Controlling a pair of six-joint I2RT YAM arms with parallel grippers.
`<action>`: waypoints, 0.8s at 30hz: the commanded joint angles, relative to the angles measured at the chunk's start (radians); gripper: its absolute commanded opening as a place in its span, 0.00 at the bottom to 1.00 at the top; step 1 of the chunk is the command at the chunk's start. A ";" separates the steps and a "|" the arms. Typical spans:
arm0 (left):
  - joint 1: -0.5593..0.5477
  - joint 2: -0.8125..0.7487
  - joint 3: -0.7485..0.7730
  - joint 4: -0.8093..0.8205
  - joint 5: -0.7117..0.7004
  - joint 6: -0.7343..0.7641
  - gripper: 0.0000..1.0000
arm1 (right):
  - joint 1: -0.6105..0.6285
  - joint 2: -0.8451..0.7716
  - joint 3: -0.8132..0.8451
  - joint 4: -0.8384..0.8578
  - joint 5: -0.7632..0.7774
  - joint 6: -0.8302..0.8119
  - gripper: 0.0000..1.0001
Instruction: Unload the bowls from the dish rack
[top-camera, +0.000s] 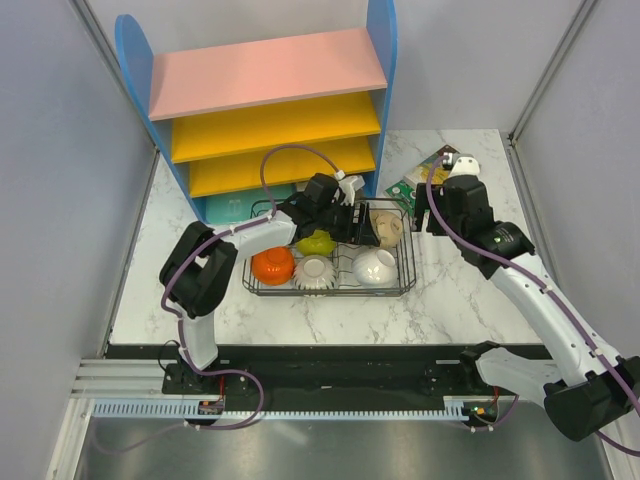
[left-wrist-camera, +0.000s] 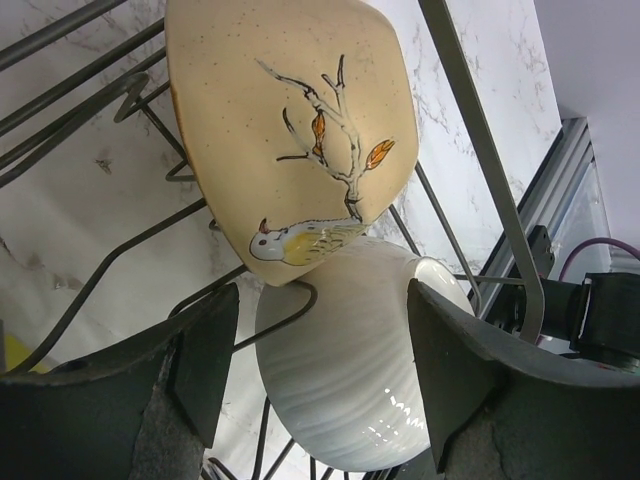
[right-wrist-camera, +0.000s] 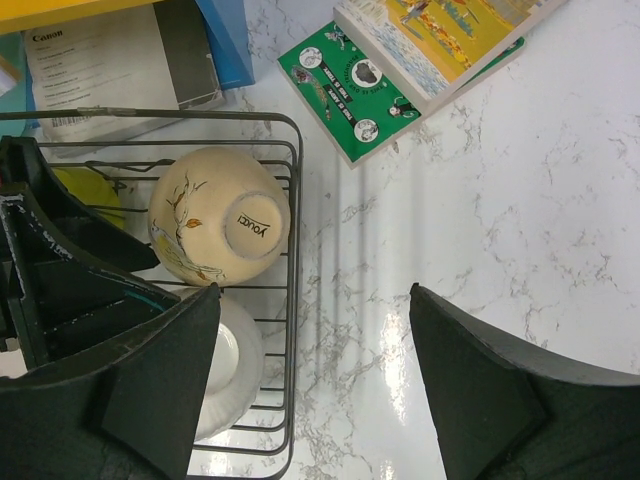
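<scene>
The black wire dish rack (top-camera: 330, 292) holds several bowls: orange (top-camera: 272, 265), ribbed grey-white (top-camera: 315, 272), white (top-camera: 374, 267), yellow-green (top-camera: 317, 242) and a beige bird-painted one (top-camera: 388, 228). My left gripper (top-camera: 347, 213) is open over the rack's back. In the left wrist view it (left-wrist-camera: 320, 360) straddles the white bowl (left-wrist-camera: 350, 390) without touching it, with the beige bowl (left-wrist-camera: 290, 130) just beyond. My right gripper (top-camera: 428, 213) is open and empty above the rack's right rim (right-wrist-camera: 295, 300). Its view shows the beige bowl (right-wrist-camera: 215, 225) upside down and the white bowl (right-wrist-camera: 232, 365).
A blue shelf unit with pink and yellow boards (top-camera: 270, 110) stands right behind the rack. A green booklet (right-wrist-camera: 350, 95) and a yellow book (right-wrist-camera: 450, 35) lie on the marble table (right-wrist-camera: 480, 220) at the back right. Papers (right-wrist-camera: 100, 65) lie under the shelf.
</scene>
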 joint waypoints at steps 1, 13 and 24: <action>-0.006 0.001 0.005 0.078 0.009 -0.020 0.75 | -0.005 -0.018 -0.010 -0.007 0.015 -0.013 0.84; -0.006 0.036 0.046 0.097 0.022 -0.025 0.74 | -0.010 -0.009 -0.014 -0.007 0.014 -0.021 0.84; -0.003 0.047 -0.025 0.265 0.049 -0.028 0.71 | -0.013 0.013 -0.002 -0.016 0.006 -0.049 0.84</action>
